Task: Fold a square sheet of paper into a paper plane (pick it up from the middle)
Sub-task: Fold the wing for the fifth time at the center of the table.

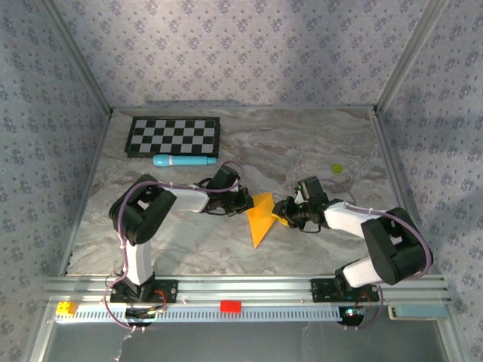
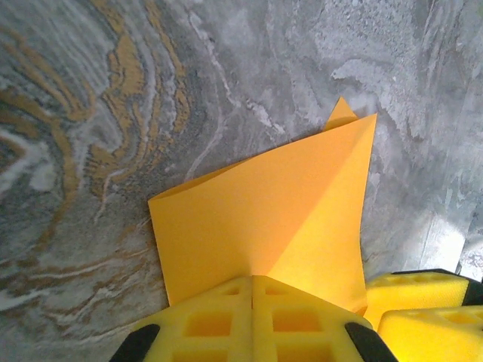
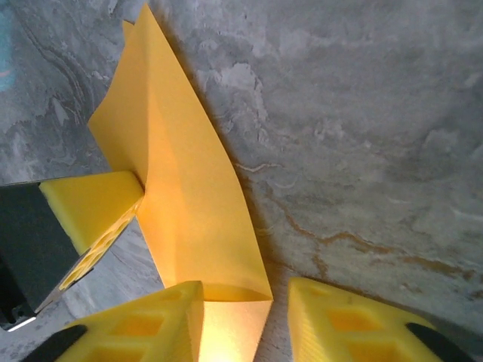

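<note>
Marbled table (image 1: 324,151) with checkerboard (image 1: 173,136), light-blue cylinder (image 1: 183,160), yellow-green bit (image 1: 337,168)

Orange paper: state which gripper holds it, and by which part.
The left gripper is shut on the orange paper, pinching one edge where a crease ends. The right gripper is open, with the paper's end between its jaws, unclamped.

So the square sheet of paper (image 2: 287,219) is thin matte orange, the tabletop (image 3: 362,113) looks like smooth grey marble print, and the left tool (image 2: 253,290) has grainy yellow foam-looking pads.

No legible text or markings anywhere.
</note>
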